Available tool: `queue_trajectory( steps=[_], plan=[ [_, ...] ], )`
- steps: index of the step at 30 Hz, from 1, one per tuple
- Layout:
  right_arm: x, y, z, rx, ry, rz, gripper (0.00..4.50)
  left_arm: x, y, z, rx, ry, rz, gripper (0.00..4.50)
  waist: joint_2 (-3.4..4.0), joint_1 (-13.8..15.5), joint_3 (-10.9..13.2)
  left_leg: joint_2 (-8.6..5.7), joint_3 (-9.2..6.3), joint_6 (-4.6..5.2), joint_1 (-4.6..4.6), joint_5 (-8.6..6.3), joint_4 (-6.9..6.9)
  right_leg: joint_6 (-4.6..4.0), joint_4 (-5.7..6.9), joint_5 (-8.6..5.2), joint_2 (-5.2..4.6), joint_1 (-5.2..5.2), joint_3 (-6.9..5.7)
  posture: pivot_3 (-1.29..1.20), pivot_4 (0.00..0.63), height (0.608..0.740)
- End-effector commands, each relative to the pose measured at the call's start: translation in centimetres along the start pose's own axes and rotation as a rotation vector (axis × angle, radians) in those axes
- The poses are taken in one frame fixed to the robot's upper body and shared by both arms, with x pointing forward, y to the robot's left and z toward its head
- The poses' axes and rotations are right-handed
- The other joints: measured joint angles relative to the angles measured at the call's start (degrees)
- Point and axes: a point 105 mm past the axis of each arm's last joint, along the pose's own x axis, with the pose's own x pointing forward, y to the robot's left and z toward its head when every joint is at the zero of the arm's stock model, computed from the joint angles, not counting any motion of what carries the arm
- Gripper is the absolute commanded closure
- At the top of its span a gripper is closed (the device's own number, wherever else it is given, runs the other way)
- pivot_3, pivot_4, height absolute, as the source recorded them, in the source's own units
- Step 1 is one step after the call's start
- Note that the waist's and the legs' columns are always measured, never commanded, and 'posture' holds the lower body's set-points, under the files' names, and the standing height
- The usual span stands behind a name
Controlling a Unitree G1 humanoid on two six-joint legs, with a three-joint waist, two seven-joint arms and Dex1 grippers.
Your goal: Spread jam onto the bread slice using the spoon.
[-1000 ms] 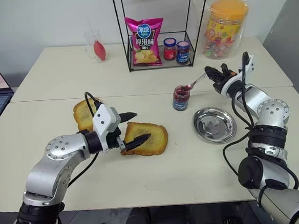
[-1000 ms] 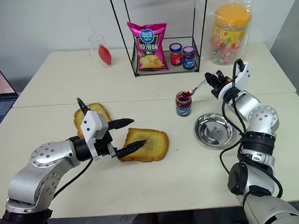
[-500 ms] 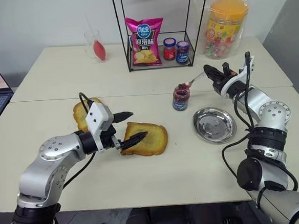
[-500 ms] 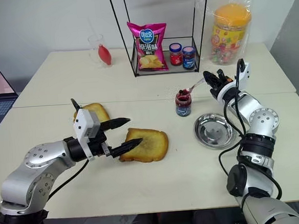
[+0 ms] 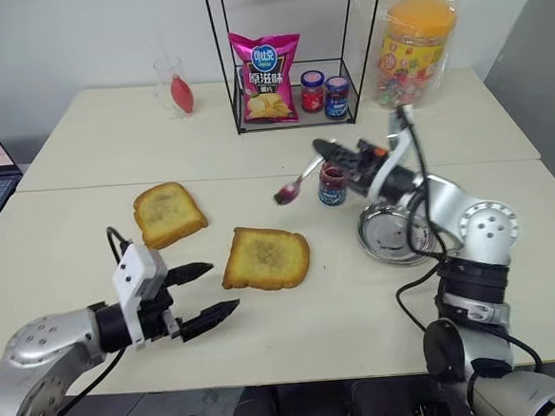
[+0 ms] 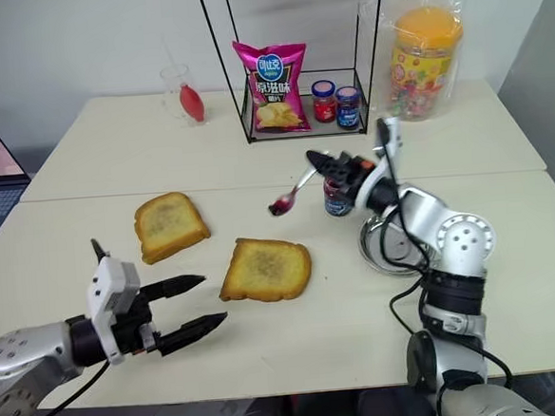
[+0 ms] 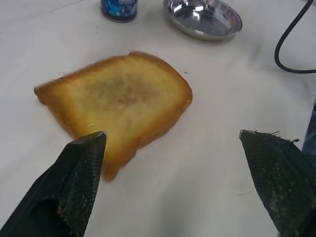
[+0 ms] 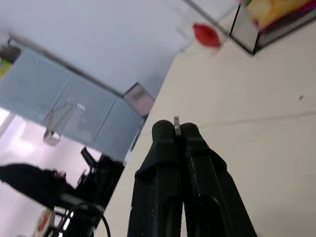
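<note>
Right gripper (image 5: 329, 152) clenched on thin, rigid spoon (image 5: 295, 185) at handle end, jam-loaded bowl likely to drip; bread slice (image 5: 267, 257) light, may slide; left gripper (image 5: 204, 294) released.

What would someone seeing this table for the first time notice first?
Most striking is the right gripper, shut on the handle of the spoon, whose jam-red bowl hangs in the air between the open jam jar and the bread slice at the table's middle. Near the front edge, the left gripper waits wide open beside that slice, touching nothing. Behind, a bright pink chip bag stands in a black wire rack.
</note>
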Motion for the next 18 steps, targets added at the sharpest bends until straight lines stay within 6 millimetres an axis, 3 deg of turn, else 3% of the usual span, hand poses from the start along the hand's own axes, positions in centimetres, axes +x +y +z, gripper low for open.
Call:
queue_trajectory(
  steps=[1, 4, 8, 18],
  plan=[
    [1.3, 1.1, -1.4, -0.075, 0.031, 0.052, 4.48, -0.7, 0.0, 0.7, 0.044, -0.018, 0.027, 0.00, -0.01, 0.2, 0.0, 0.00, -0.03, 0.00, 0.00, 0.00, 0.00, -0.01, 0.00, -0.01, 0.00, 0.00, -0.05, 0.00, 0.150, 0.740],
    [2.2, 1.2, -3.3, -0.153, 0.087, 0.070, 4.48, -0.7, 0.2, 0.5, 0.031, -0.022, 0.039, 0.00, -0.04, 0.2, 0.0, -0.01, -0.02, 0.00, 0.01, 0.00, 0.03, 0.00, -0.01, -0.01, 0.01, 0.02, -0.04, 0.00, 0.150, 0.740],
    [2.6, 1.3, -4.4, -0.276, 0.112, 0.092, 4.48, -0.6, 0.6, 0.3, 0.020, -0.031, 0.055, 0.00, -0.04, 0.2, 0.0, -0.01, 0.01, 0.00, 0.03, 0.00, 0.04, 0.01, -0.01, 0.00, 0.01, 0.03, -0.01, 0.00, 0.150, 0.740],
    [2.4, 3.3, -4.4, -0.541, 0.081, 0.176, 4.48, -0.7, 1.0, 0.4, 0.031, -0.033, 0.045, 0.00, -0.05, 0.2, 0.0, 0.00, -0.02, -0.01, 0.03, 0.00, 0.00, 0.00, 0.00, 0.00, 0.00, 0.02, -0.04, 0.00, 0.150, 0.740]
  ],
)
